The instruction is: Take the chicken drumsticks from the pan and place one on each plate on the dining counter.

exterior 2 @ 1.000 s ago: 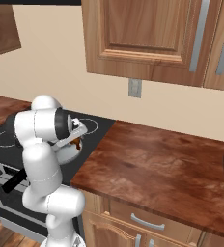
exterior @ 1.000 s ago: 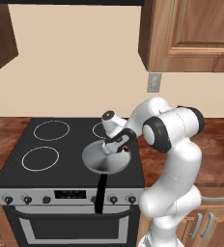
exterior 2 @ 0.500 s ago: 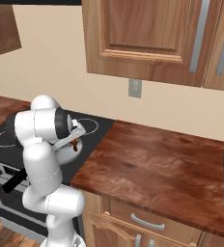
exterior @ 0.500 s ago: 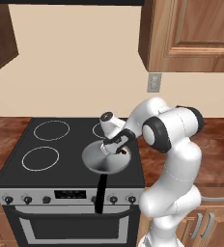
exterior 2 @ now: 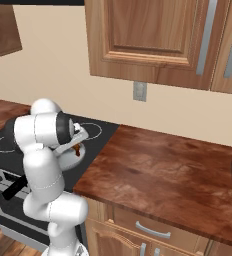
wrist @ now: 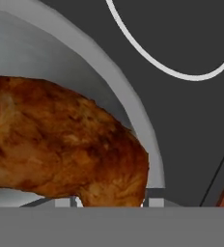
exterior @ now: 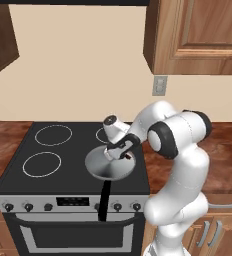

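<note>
Evidently pincer (exterior: 122,153) pinched dark reddish-brown cooked drumstick (wrist: 61,144) inside round light-grey pan (exterior: 102,167); best lift straight up, slowly, clearing rim.

A black-topped stove (exterior: 18,172) with white ring-marked burners (exterior: 53,134) and front knobs (exterior: 28,206) stands beside a reddish-brown mottled bench (exterior 2: 158,175). Wooden wall cabinets (exterior 2: 148,40) hang above a wall outlet (exterior 2: 139,91) on the beige wall.
</note>
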Available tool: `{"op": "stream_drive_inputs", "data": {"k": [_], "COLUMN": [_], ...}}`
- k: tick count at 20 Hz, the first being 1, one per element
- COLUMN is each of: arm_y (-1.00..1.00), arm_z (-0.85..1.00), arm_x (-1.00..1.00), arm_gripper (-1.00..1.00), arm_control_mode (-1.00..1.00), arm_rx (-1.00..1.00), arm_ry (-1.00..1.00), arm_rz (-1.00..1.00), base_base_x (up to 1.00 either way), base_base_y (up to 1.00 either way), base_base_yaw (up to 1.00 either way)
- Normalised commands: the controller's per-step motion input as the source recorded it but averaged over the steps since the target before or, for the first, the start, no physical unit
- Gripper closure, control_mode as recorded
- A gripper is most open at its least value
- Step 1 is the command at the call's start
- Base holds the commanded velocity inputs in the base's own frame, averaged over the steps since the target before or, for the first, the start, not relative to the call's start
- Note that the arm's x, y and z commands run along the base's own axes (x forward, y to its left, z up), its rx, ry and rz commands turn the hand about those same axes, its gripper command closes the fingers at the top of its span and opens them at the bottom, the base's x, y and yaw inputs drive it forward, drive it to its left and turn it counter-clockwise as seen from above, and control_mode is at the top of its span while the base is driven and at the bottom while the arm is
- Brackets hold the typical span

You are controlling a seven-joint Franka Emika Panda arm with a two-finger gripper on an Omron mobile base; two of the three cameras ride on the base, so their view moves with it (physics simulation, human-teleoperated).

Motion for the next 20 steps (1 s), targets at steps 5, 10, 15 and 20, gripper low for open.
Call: {"op": "stream_drive_inputs", "data": {"k": [5, 10, 15, 20], "arm_y": [0.0, 0.0, 0.0, 0.0], "arm_z": [0.57, 0.76, 0.58, 0.45], "arm_x": [-0.26, -0.44, -0.63, -0.75], "arm_gripper": [1.0, 1.0, 1.0, 1.0], "arm_control_mode": [-1.0, -1.0, -1.0, -1.0], "arm_rx": [0.04, 0.1, 0.2, 0.14], "arm_ry": [0.0, 0.03, 0.0, -0.03], "arm_rz": [0.0, -0.09, -0.2, -0.25], "base_base_x": [0.0, 0.0, 0.0, 0.0], "base_base_y": [0.0, 0.0, 0.0, 0.0], "base_base_yaw": [0.0, 0.0, 0.0, 0.0]}}
